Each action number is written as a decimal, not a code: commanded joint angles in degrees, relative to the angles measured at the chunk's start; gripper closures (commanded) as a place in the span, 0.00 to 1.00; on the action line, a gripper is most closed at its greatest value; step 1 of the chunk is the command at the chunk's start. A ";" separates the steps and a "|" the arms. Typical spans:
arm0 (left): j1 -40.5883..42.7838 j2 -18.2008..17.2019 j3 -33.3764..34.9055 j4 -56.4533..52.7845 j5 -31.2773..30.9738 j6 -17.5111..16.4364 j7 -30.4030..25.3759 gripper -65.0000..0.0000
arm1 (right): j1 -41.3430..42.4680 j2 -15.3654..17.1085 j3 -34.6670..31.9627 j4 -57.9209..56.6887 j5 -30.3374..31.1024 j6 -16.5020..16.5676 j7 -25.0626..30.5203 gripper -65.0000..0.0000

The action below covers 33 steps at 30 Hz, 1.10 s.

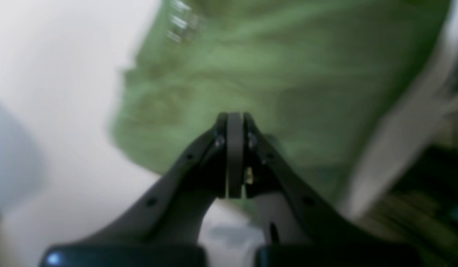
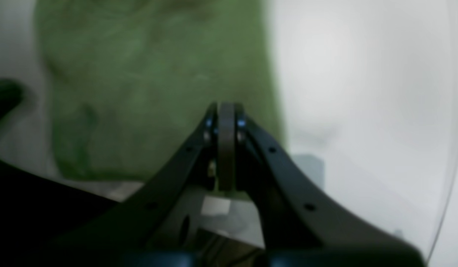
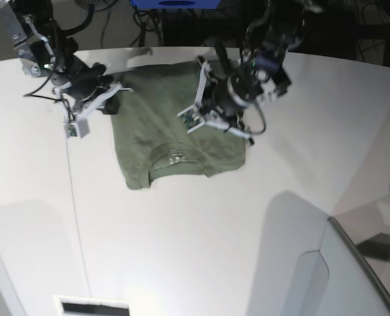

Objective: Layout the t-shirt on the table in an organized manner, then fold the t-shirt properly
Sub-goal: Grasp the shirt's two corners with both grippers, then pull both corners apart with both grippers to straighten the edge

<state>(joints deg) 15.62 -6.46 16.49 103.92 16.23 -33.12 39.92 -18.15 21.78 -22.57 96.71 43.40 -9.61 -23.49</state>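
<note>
Olive-green cotton fills the far middle of the white table [image 3: 201, 250]: the t-shirt [image 3: 162, 141] lies partly folded there, collar end toward the camera in the base view, with its small pale label [image 3: 177, 158] showing near the front edge.

At the left of the base view, the right gripper [image 3: 110, 100] sits at the shirt's far left corner, just beside or on the cloth edge; whether it touches cannot be told from here. Its wrist view shows the right gripper [image 2: 226, 111] with both fingers pressed flat together, nothing visible between them, and the green t-shirt [image 2: 140, 85] spreading ahead and to the left of the tips, bare table [image 2: 362, 92] to the right.

Further right in the base view, the left gripper [image 3: 204, 118] hangs over the shirt's right half, inside its outline. Its blurred wrist view shows the left gripper [image 1: 234, 120] also clenched, pads meeting with no fabric seen between them, the t-shirt [image 1: 269, 74] lying directly beyond and around the tips, the label [image 1: 181, 20] a pale smear at the top, and white table [image 1: 58, 92] to the left.
</note>
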 commanded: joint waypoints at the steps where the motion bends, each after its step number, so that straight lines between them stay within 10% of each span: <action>1: 1.92 0.26 -0.97 1.09 -0.45 0.03 -1.90 1.00 | 0.26 0.59 -0.60 0.92 -0.01 -0.02 1.20 1.00; 33: 4.82 -4.57 -3.17 -8.58 -0.01 0.11 -5.94 1.00 | -0.79 -2.66 -8.95 -9.28 0.08 -0.28 5.60 1.00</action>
<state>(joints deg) 20.64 -10.81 13.47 94.30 15.64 -33.21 33.85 -18.52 18.59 -31.73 86.91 43.68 -9.13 -16.91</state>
